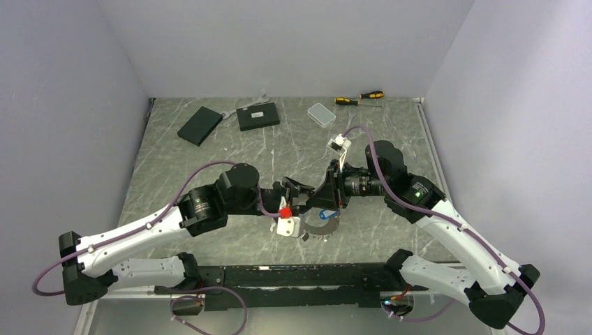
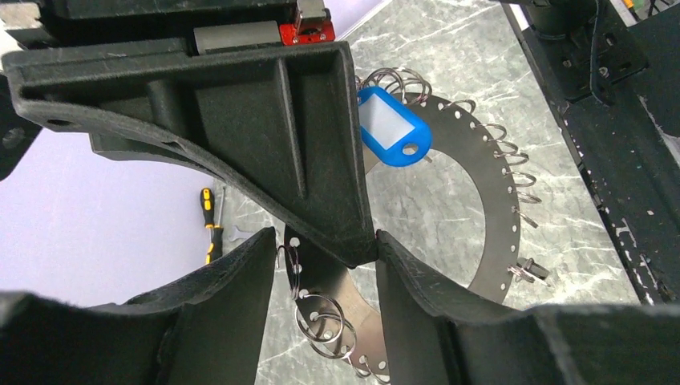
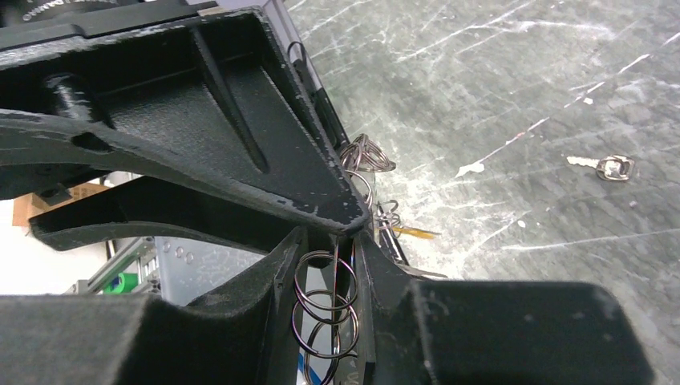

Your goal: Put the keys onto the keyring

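The keyring is a flat dark-grey loop with holes and several small split rings along its rim, held up off the table. A blue tag hangs from it. In the top view the keyring sits between both arms' tips. My left gripper straddles the loop's band; its fingers stand apart with a gap beside the band. My right gripper is shut on the band, edge-on, with split rings in its gap. A plain silvery key lies loose on the table. A thin orange sliver shows by the loop.
Two black boxes, a clear plastic box, yellow-handled screwdrivers and a small wrench lie at the table's far side. White walls close in the table on three sides.
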`<action>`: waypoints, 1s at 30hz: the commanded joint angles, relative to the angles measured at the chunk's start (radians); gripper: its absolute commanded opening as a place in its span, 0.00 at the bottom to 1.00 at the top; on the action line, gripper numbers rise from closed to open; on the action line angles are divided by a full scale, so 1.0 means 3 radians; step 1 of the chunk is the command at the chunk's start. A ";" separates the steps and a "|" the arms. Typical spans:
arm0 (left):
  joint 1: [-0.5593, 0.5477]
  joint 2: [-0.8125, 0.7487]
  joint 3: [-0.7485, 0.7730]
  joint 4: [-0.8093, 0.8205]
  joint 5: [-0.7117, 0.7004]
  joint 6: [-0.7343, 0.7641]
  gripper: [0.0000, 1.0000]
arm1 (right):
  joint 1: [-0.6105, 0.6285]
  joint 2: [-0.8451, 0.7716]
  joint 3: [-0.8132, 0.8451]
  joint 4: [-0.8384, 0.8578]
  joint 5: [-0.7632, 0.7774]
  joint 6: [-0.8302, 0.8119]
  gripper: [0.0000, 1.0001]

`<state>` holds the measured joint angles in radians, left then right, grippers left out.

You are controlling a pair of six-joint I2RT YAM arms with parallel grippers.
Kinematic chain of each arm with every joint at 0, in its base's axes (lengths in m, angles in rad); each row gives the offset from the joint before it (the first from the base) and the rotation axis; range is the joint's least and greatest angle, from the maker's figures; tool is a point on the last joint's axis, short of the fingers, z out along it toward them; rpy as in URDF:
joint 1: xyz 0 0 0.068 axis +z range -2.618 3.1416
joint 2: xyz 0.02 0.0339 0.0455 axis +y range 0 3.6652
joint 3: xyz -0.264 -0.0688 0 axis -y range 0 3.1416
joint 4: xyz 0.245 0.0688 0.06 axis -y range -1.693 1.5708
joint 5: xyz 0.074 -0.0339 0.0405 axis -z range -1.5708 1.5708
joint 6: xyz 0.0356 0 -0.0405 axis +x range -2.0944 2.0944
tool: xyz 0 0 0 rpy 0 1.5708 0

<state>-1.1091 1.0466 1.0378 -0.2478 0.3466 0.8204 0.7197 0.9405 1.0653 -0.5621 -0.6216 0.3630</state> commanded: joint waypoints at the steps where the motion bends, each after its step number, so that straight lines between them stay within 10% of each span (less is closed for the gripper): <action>1: -0.0007 -0.0031 0.0045 0.0104 -0.0187 0.0097 0.53 | 0.0015 -0.0082 0.0183 0.0247 -0.0232 0.0089 0.00; 24: -0.0007 -0.0136 0.0127 -0.0150 -0.0281 0.0095 0.12 | 0.0015 -0.0148 0.0187 -0.0106 -0.0490 -0.0630 0.00; 30: -0.0008 -0.0153 0.0205 -0.0263 -0.0206 -0.0009 0.35 | 0.0015 -0.0237 0.0093 -0.0115 -0.0502 -0.0893 0.00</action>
<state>-1.1271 1.0286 1.0405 -0.2737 0.3225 0.8482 0.7139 0.9249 1.0840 -0.5526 -0.6769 0.2092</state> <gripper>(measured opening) 0.351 0.269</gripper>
